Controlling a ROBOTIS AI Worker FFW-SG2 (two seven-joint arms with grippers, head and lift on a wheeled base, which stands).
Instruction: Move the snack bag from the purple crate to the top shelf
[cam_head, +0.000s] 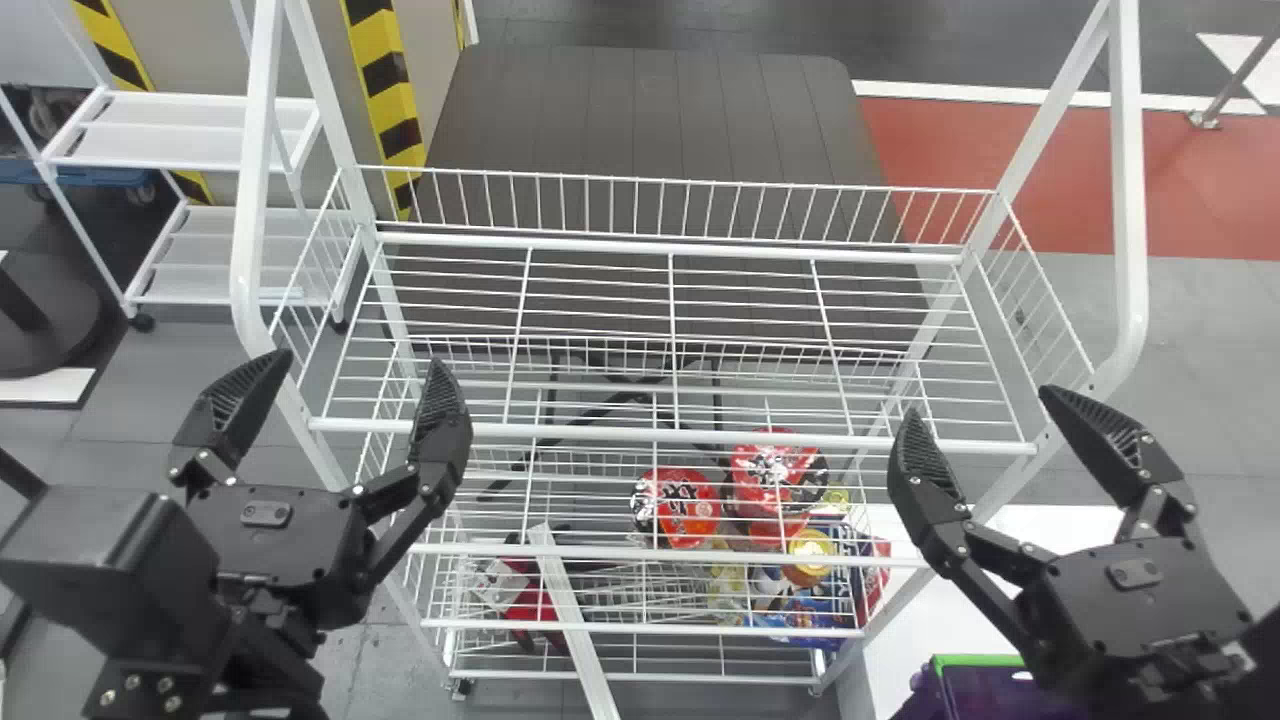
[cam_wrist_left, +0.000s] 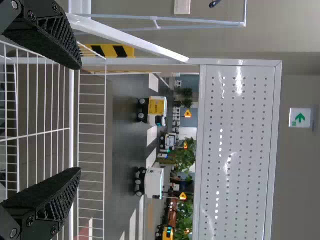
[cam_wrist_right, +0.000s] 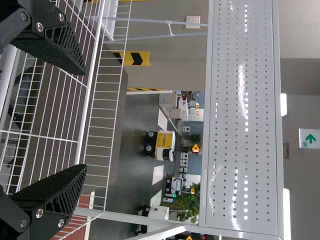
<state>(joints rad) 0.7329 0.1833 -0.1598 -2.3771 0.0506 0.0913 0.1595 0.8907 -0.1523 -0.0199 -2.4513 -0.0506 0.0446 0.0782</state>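
Left hand (cam_head: 361, 362), lower left, and right hand (cam_head: 978, 402), lower right, are wide. Whether the purple crate (cam_head: 980, 660), bottom right, holds the snack bag is unclear. A low swing could clip the top shelf (cam_head: 740, 437).

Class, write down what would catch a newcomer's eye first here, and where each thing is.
Two black grippers, left and right, hang open at either side of a white wire rack. Red snack bags glow below its top basket, right of centre.
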